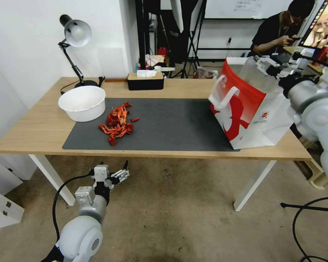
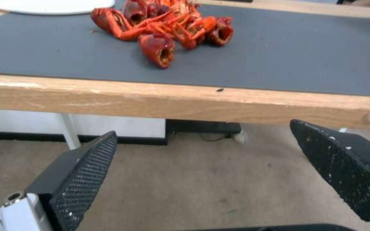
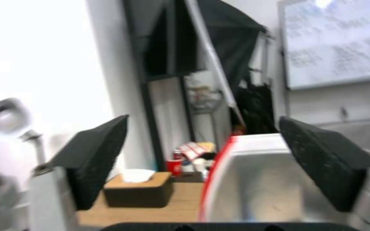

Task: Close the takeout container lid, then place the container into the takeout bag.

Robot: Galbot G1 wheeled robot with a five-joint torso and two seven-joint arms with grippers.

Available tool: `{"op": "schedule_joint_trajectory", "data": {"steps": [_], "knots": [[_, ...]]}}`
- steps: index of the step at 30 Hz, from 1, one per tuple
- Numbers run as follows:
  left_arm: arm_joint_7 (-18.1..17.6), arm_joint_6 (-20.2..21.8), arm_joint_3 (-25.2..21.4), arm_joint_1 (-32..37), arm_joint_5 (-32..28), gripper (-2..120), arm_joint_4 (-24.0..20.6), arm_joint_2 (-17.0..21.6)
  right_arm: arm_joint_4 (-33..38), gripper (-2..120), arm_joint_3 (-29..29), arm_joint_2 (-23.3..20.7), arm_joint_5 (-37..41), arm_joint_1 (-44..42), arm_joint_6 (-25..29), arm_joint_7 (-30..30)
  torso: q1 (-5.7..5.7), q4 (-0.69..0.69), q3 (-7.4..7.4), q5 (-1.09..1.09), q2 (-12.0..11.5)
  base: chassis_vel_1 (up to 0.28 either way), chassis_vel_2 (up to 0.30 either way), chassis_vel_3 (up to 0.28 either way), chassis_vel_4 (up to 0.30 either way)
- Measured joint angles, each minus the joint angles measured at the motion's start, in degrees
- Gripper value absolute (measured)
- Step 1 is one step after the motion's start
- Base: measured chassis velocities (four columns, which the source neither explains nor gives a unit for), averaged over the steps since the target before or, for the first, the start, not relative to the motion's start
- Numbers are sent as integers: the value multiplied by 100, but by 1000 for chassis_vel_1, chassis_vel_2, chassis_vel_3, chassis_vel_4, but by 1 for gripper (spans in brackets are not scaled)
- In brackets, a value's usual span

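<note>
With the right gripper (image 1: 268,65) held wide-fingered and empty above the takeout bag (image 1: 244,109) standing on the desk (image 1: 36,134), the container is judged delivered, so withdrawal should be made straight upward, clear of liner and handles.

No readable text anywhere. Takeout bag (image 1: 244,109): white pattern on red front, plus small red round logo w/ tiny print on white side (image 1: 265,116), too small to read. Whiteboard (image 3: 335,41) behind bag: faint writing, illegible.
</note>
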Motion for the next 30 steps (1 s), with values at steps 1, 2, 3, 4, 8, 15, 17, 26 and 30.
{"op": "schedule_joint_trajectory", "data": {"steps": [1, 2, 3, 4, 8, 15, 17, 26, 30], "knots": [[28, -22, -16, 15, 0, 100, 0, -20, 124, 95, 25, -12, -131, -206, 115, -105, 0, -1, 0, 0, 0, 0, 0, 0, 0], [60, -42, -33, 39, 1, 100, -2, -43, 325, 98, 79, -14, -389, -579, 296, -252, 0, -2, 0, 0, 0, 0, 0, 0, 0], [60, -42, -33, 39, 1, 100, -2, -43, 325, 98, 79, -14, -389, -579, 296, -252, 0, -2, 0, 0, 0, 0, 0, 0, 0], [133, -78, -57, 77, 7, 100, -15, -68, 534, 100, 142, 15, -704, -970, 514, -348, -1, -2, 0, 2, 0, 0, 0, 0, 0], [295, -315, -101, 161, 48, 100, -22, -110, 959, 100, 296, 317, -1684, -2044, 1063, -487, -1, 1, -1, 0, 0, 0, 0, 0, 0], [435, -680, -103, 249, 270, 100, 131, -197, 1088, 100, 352, 1196, -2998, -3595, 2011, -359, -2, -1, -1, -1, 1, 0, 0, 0, 0], [474, -807, -104, 265, 328, 100, 218, -228, 983, 100, 263, 1513, -3390, -4012, 2305, -240, -1, -2, -1, 0, 0, 0, 0, 0, 0], [810, -1478, -136, 243, 734, 100, 575, -290, 406, 100, -90, 2310, -4041, -4684, 2906, -4, -1, -1, 0, -1, 0, 0, 0, 0, 0], [753, -1549, -132, 214, 709, 100, 647, -277, 243, 100, -178, 2428, -4057, -4697, 2956, 12, -1, 1, 0, 1, 1, 0, 0, 0, 0]]}}
